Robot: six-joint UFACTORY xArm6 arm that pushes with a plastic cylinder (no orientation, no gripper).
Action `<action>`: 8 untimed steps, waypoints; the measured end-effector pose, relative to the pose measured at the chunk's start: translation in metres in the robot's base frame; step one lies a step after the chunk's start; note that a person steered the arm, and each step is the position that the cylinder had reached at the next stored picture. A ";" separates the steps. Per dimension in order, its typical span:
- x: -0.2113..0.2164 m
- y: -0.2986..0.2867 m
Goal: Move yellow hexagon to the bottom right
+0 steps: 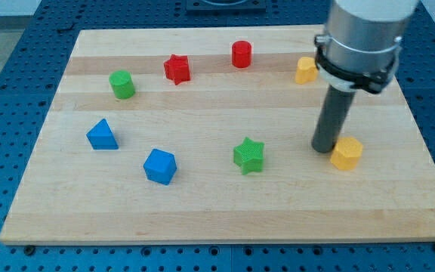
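Observation:
The yellow hexagon (347,153) lies on the wooden board (225,211) at the view's right, a little below the middle. My tip (324,148) stands on the board right at the hexagon's left side, touching it or nearly so. A second yellow block (306,70), its shape unclear, lies near the view's top right, partly behind the arm.
A red cylinder (242,54) and a red star (177,69) lie near the view's top. A green cylinder (121,84) is at upper left. A blue triangle (102,135), a blue cube (159,166) and a green star (248,155) lie across the lower half.

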State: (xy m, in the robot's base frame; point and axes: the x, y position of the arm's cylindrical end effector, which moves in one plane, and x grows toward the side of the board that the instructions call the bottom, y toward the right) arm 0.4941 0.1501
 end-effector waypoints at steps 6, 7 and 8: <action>-0.001 0.066; 0.024 0.085; 0.049 0.087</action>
State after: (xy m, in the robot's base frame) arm 0.5428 0.2376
